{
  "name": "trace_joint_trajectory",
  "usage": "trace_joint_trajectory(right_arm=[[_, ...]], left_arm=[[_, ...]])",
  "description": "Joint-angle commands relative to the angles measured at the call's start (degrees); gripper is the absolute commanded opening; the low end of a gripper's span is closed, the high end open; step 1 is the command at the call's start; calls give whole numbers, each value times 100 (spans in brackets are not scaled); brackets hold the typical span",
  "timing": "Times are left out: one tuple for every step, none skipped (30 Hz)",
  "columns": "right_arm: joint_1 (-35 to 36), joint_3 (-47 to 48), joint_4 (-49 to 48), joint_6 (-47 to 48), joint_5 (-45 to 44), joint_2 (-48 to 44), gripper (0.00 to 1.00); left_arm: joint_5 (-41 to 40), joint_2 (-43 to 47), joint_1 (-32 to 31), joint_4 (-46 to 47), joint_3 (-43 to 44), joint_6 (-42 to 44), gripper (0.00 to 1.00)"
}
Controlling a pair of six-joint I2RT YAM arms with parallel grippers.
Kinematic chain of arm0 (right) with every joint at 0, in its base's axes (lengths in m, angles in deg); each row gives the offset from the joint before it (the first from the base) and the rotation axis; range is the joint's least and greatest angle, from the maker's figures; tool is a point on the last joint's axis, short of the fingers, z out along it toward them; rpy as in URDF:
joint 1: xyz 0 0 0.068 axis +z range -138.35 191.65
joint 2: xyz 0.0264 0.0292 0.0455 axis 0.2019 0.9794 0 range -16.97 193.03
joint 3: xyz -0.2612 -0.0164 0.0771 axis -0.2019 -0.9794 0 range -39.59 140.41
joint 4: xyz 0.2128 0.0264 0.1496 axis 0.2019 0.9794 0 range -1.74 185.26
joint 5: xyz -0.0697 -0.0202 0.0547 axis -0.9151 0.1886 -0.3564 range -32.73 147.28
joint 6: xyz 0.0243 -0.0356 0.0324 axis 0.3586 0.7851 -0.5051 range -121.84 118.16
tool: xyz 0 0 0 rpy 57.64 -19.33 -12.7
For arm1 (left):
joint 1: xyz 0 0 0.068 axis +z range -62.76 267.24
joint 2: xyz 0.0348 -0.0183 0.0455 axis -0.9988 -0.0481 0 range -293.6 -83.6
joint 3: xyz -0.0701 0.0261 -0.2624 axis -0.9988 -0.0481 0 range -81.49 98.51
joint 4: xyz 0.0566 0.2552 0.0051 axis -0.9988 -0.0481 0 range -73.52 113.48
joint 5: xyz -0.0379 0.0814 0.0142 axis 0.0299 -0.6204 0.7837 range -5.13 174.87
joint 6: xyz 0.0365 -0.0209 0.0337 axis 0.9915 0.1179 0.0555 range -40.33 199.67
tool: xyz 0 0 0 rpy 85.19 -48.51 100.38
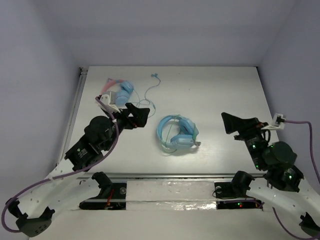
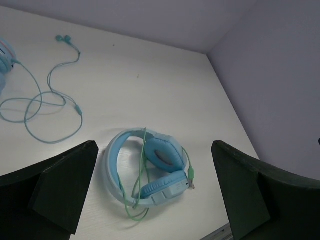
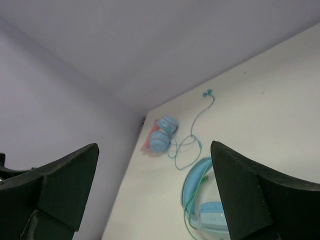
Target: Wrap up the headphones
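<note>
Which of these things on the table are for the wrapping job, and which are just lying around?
For the job: the big light-blue headphones; their thin green cable.
Just lying about: the small pink-banded headphones; the teal earbuds.

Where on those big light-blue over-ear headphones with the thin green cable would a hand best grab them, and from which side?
Likely the blue headband arc, from straight above. The headphones lie flat with the padded cups tucked inside the band, so that outer stretch is thin and bare; the green cable crosses nearer the middle.
</note>
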Motion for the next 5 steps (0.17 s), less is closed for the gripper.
trace_joint_trajectory(right_arm=[[13,7,211,161,-45,-401,100],[13,-29,193,170,-71,-463,100],[13,-46,202,161,-115,-455,100],[13,-29,228,144,-124,-428,100],[13,-12,263,126,-142,-393,100]], left_arm=[[9,10,7,264,-119,174,99],[88,1,7,334,-163,183,99],[106,-16,7,361,-224,192,99],[149,-43,7,362,-225,201,99],[115,-112,7,231,-199,201,99]])
